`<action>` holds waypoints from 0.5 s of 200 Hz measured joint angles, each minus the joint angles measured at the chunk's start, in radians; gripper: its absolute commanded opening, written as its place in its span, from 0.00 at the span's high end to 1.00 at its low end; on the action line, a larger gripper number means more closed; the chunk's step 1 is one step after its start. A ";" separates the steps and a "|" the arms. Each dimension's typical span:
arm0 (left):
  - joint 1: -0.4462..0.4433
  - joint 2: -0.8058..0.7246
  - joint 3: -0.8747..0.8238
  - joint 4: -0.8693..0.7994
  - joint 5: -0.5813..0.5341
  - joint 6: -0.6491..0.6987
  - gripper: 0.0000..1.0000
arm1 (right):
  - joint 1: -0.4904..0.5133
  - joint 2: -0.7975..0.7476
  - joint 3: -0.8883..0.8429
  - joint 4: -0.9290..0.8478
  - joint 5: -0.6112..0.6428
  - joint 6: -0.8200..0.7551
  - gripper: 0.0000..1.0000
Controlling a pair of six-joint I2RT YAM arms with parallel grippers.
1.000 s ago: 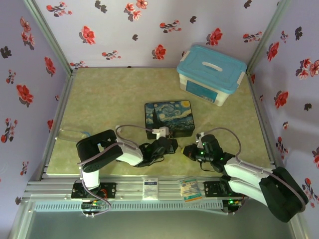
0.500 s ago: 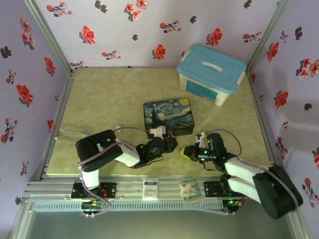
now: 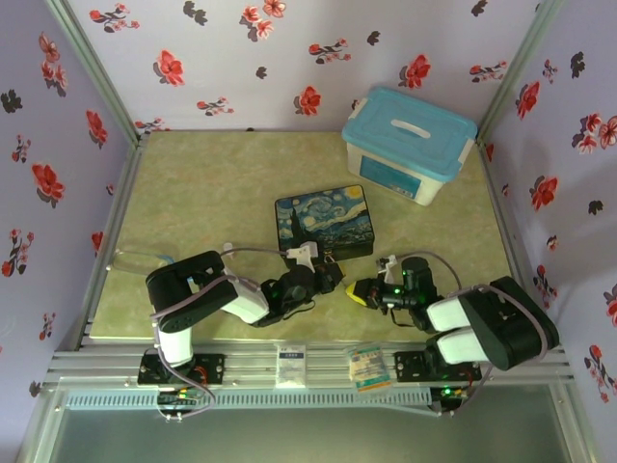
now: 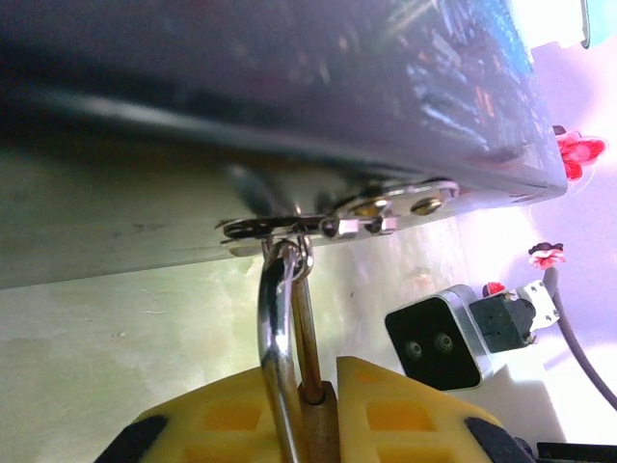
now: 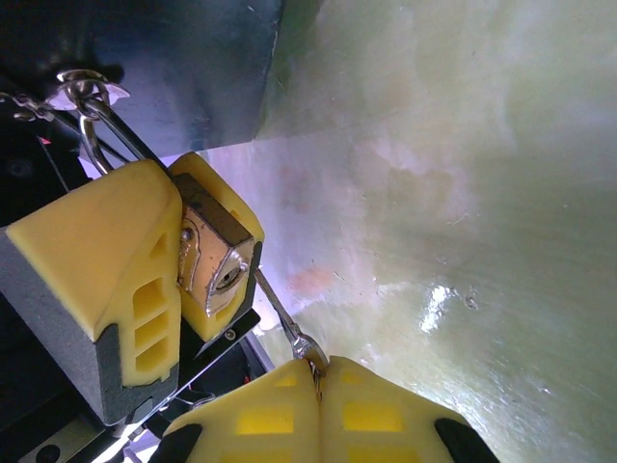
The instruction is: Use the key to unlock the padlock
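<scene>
your left tool (image 4: pixel 323 420) clamps the small, stiff, likely slick padlock (image 5: pixel 217 253) by its body at the hasp (image 4: pixel 337 222) of the box (image 4: pixel 289 77) — your right tool (image 5: pixel 318 381) is pinched shut on the thin, light key (image 5: pixel 280 313), tip at the keyhole (image 5: pixel 228 280).

Enclosure seen from above. The back wall (image 3: pixel 289 68), left wall (image 3: pixel 48 145) and right wall (image 3: pixel 569 174) are lilac sheets printed with red and black flowers, meeting at two slanting grey corner posts (image 3: pixel 93 68). The counter (image 3: pixel 212 193) is a pale green marbled surface. A silver aluminium rail (image 3: pixel 241 362) with two small paper labels (image 3: pixel 291 364) edges its near side. Lighting is soft and even. The right wrist view shows a bright glare spot (image 5: pixel 436 297) on the glossy counter.
</scene>
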 measured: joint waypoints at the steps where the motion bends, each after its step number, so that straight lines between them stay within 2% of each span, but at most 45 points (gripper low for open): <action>1: 0.000 0.000 0.000 0.000 0.000 0.000 1.00 | 0.000 0.000 0.000 0.002 0.000 0.001 1.00; 54: 0.001 0.000 0.000 0.009 0.000 -0.010 1.00 | -0.011 -0.019 -0.016 0.055 -0.016 0.029 1.00; 100: 0.002 0.000 0.000 0.016 0.000 -0.017 1.00 | -0.013 -0.158 -0.017 -0.076 -0.005 0.006 1.00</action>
